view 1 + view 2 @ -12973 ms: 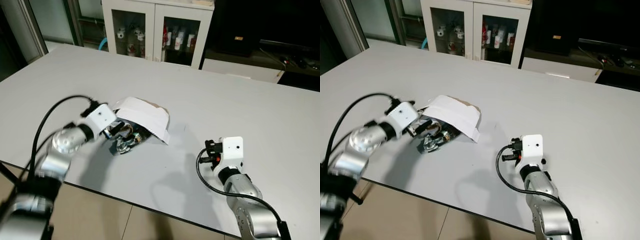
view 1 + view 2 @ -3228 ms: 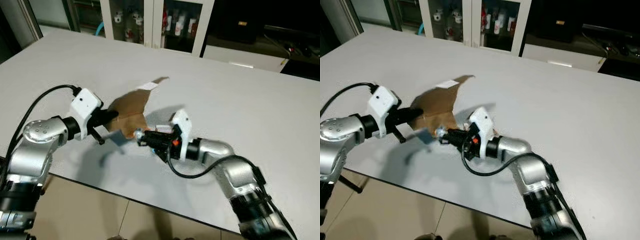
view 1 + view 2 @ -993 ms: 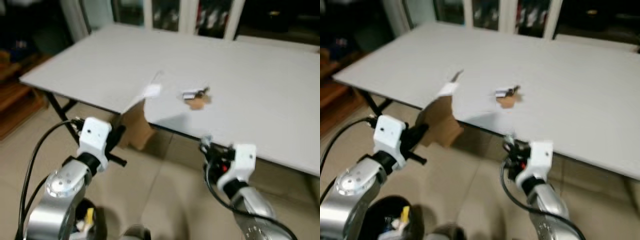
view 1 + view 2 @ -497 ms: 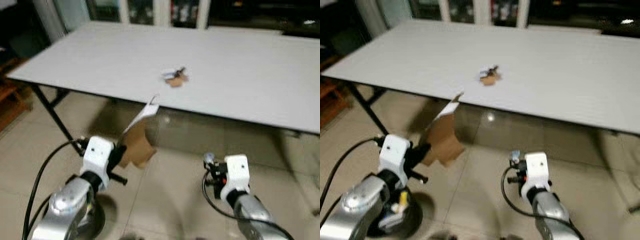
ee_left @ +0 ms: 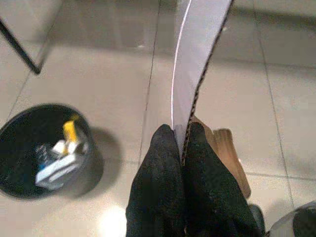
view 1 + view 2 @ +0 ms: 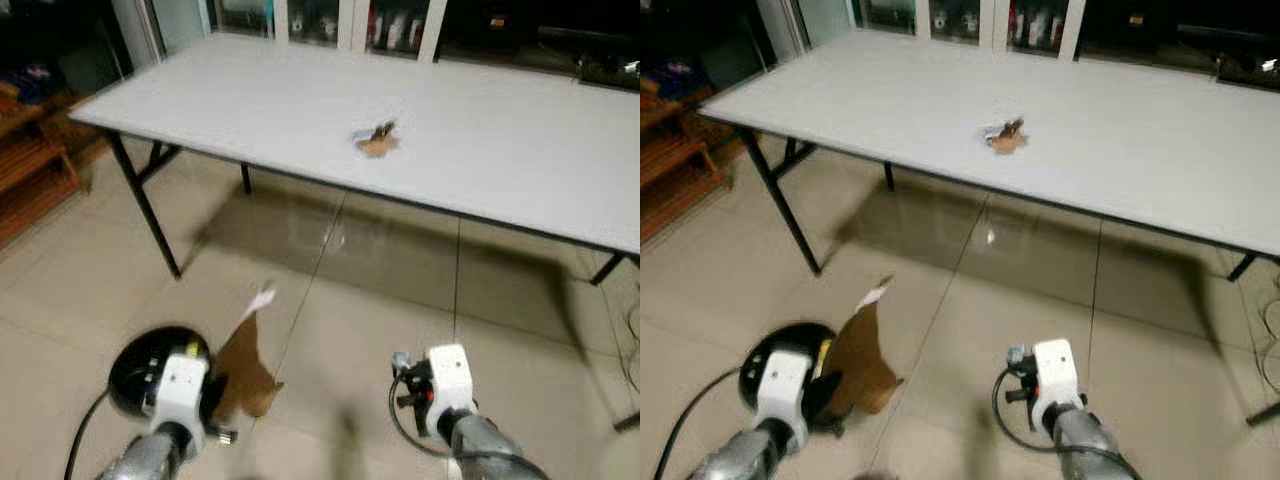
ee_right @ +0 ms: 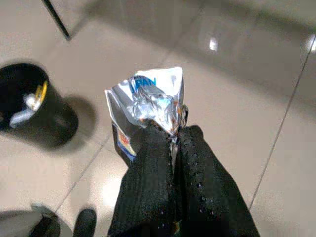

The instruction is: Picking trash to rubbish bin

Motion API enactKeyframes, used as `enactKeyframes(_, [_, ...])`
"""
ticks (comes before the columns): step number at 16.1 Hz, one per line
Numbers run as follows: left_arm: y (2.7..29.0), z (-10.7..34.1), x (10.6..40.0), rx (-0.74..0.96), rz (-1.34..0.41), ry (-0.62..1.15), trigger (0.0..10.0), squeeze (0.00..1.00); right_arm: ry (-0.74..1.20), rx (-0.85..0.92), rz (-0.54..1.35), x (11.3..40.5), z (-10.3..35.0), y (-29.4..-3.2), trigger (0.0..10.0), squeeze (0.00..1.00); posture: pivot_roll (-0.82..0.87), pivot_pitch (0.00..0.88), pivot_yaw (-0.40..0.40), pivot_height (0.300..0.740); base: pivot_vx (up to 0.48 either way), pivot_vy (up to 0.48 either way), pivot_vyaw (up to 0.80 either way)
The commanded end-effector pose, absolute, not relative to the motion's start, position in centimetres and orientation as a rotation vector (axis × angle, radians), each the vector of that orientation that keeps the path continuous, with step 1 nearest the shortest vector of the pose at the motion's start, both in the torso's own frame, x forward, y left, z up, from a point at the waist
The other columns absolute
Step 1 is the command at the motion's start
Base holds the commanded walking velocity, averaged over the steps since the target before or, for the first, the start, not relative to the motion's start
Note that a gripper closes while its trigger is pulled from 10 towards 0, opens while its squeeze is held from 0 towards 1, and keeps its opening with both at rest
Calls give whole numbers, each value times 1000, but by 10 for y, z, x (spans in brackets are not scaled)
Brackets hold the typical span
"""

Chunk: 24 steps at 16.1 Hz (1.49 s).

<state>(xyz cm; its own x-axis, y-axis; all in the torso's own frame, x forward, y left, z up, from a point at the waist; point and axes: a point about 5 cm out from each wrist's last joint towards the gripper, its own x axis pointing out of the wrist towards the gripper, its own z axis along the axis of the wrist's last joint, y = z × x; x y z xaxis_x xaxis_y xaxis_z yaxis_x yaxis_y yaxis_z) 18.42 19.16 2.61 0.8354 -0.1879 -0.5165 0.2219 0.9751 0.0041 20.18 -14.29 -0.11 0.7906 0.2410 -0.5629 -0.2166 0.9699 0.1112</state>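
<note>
My left gripper (image 5: 181, 134) is shut on the lower edge of a brown cardboard sheet (image 5: 197, 49) with a white face, which stands upright above the tiled floor. In the eye views the cardboard (image 6: 245, 365) hangs just right of a round black rubbish bin (image 6: 140, 362), part of which my left wrist covers. The bin (image 5: 34, 148) holds several scraps. My right gripper (image 7: 174, 134) is shut on a crumpled silver foil wrapper (image 7: 148, 101), over the floor and some way to the side of the bin (image 7: 29, 106).
A long white table (image 6: 250, 100) stands ahead on black legs (image 6: 145, 205), with a small brown and silver scrap (image 6: 377, 140) on its top. A wooden shelf (image 6: 35, 175) is at the left. Tiled floor (image 6: 330, 290) lies open between me and the table.
The view has drawn back from the table and tilted toward the floor. The bin now sits close beside my left arm. Both grippers keep the same hold.
</note>
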Motion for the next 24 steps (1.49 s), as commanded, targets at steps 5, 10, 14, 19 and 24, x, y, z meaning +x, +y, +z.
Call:
enactKeyframes(5, [189,34,201,130,-204,437,10000,0,561,99,312,219,2,-132,10000,0,25,77,-29,740,0,0,800])
enactKeyframes(10, [185,34,207,157,-230,409,10000,0,577,115,325,219,-7,-127,10000,0,23,83,-19,740,0,0,800])
enactKeyframes(14, [185,34,207,157,-238,398,10000,0,568,108,372,223,-8,-119,10000,0,36,83,-25,740,236,0,800])
enactKeyframes(19, [186,34,205,160,-237,401,10000,0,541,98,355,229,-7,-119,10000,0,47,82,-34,740,358,0,480])
enactKeyframes(24, [189,36,207,166,-234,396,10000,0,532,85,348,234,-7,-120,10000,0,53,83,-41,740,379,0,0])
